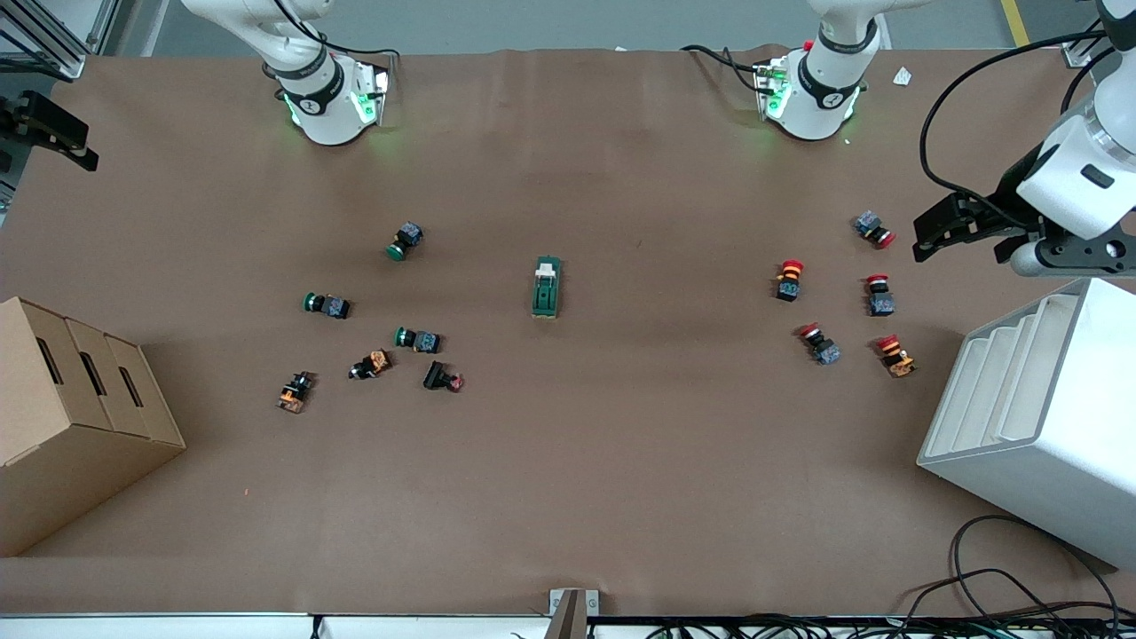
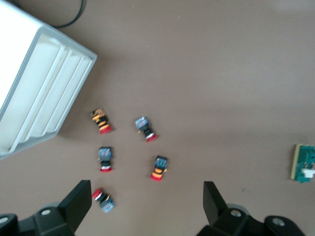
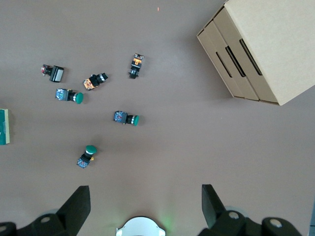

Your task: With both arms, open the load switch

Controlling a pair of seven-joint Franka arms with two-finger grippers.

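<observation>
Green load switch (image 1: pixel 547 287) lies mid-table, well apart from both wide-spread grippers, left gripper (image 1: pixel 963 232) and right gripper (image 3: pixel 145 206).

A brown tabletop (image 1: pixel 568 479) carries two loose clusters of small push-buttons. Green-capped ones (image 1: pixel 406 240) (image 1: pixel 326 304) (image 1: pixel 417 339) lie toward the right arm's end, with two orange-bodied pieces (image 1: pixel 370 365) (image 1: pixel 295 391) and a black one (image 1: pixel 442 377) nearer the front camera. Red-capped buttons (image 1: pixel 874 229) (image 1: pixel 788 280) (image 1: pixel 879 295) (image 1: pixel 819 343) (image 1: pixel 896 355) sit toward the left arm's end. At roughly eight o'clock on the tabletop stands a cardboard box (image 1: pixel 71 417); at four o'clock, a white stepped rack (image 1: pixel 1038 408). Black cables (image 1: pixel 1003 586) trail near the rack.
</observation>
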